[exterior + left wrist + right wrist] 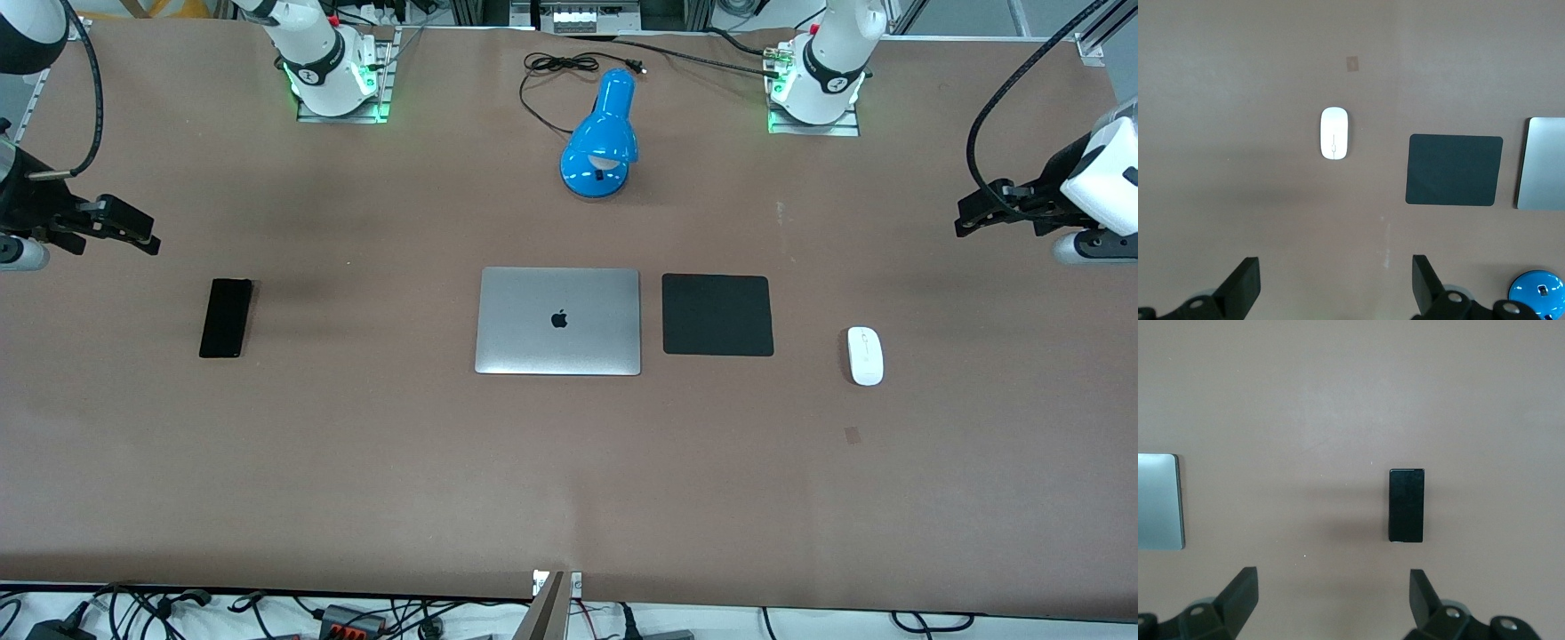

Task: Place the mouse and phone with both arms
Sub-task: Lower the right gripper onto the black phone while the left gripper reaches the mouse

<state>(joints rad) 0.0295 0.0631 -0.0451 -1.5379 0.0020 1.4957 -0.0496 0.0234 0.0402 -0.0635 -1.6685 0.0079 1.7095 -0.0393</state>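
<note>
The white mouse lies on the brown table toward the left arm's end, beside the black square pad. It also shows in the left wrist view. The black phone lies flat toward the right arm's end, and also shows in the right wrist view. My left gripper is open and empty, up over bare table at its end, apart from the mouse; its own view shows it too. My right gripper is open and empty over bare table, apart from the phone; its own view shows it too.
A closed silver laptop lies mid-table between the phone and the pad. A blue desk lamp with a black cable lies farther from the front camera than the laptop, between the arm bases. Cables hang past the table's front edge.
</note>
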